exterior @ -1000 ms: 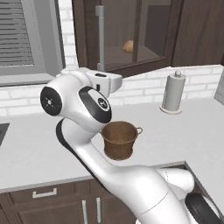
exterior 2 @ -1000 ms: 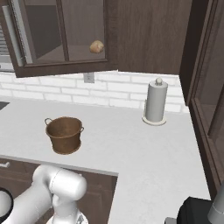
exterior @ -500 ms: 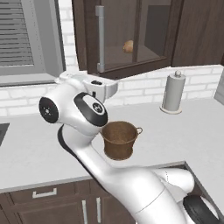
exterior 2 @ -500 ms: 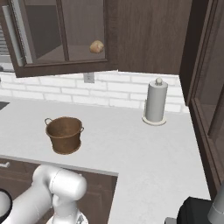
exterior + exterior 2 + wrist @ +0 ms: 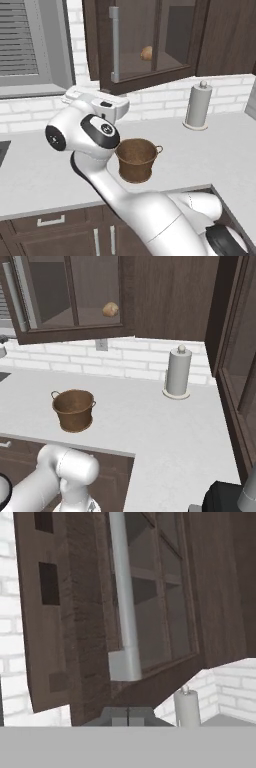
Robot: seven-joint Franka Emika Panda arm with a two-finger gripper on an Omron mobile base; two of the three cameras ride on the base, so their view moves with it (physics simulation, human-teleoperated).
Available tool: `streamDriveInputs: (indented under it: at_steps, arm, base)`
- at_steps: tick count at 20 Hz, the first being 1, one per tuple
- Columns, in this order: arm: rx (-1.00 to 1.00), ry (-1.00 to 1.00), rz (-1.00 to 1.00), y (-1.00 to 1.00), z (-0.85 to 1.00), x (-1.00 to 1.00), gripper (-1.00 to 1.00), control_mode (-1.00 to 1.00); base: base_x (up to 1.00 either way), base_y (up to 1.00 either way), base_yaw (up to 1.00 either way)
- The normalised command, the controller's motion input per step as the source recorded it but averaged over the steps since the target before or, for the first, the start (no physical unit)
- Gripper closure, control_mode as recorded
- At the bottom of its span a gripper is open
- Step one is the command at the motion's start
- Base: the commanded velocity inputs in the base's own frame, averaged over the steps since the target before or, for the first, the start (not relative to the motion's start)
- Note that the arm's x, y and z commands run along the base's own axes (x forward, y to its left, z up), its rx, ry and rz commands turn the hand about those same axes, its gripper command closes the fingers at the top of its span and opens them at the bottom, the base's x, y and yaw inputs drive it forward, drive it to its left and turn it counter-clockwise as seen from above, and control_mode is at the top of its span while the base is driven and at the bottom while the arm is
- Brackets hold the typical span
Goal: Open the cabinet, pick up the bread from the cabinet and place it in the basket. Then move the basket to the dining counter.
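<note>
The cabinet (image 5: 150, 45) hangs on the brick wall above the pale worktop (image 5: 165, 426), its glass-paned door with the long silver handle (image 5: 115, 45) standing slightly ajar from the frame. Through the glass the bread (image 5: 146, 53) sits on the lower shelf inside, a small golden bun; from the right base view it shows at (image 5: 110, 309). The basket (image 5: 136, 159) stands upright on the worktop below the cabinet, near the front edge, well apart from the paper towel roll (image 5: 197, 105) that stands by the wall to the right. In the hand view the tool (image 5: 128, 716) sits just under the bottom end of the handle (image 5: 123, 607), looking up along it, its tips pressed together and gripping nothing; the handle is close above but not between them
</note>
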Motion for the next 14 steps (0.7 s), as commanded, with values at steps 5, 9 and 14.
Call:
streamDriveInputs:
  at_steps: [5,9,14]
  arm:
    - [0.0,-0.01,-0.06,0.28,0.0,0.23,1.0,-1.0]
    - [0.0,0.0,-0.1,0.5,0.0,0.13,1.0,-1.0]
    - [0.0,0.0,-0.1,0.3,0.0,0.25,1.0,-1.0]
  base:
    - [0.0,0.0,0.0]
    - [0.0,0.0,0.0]
    - [0.0,0.0,0.0]
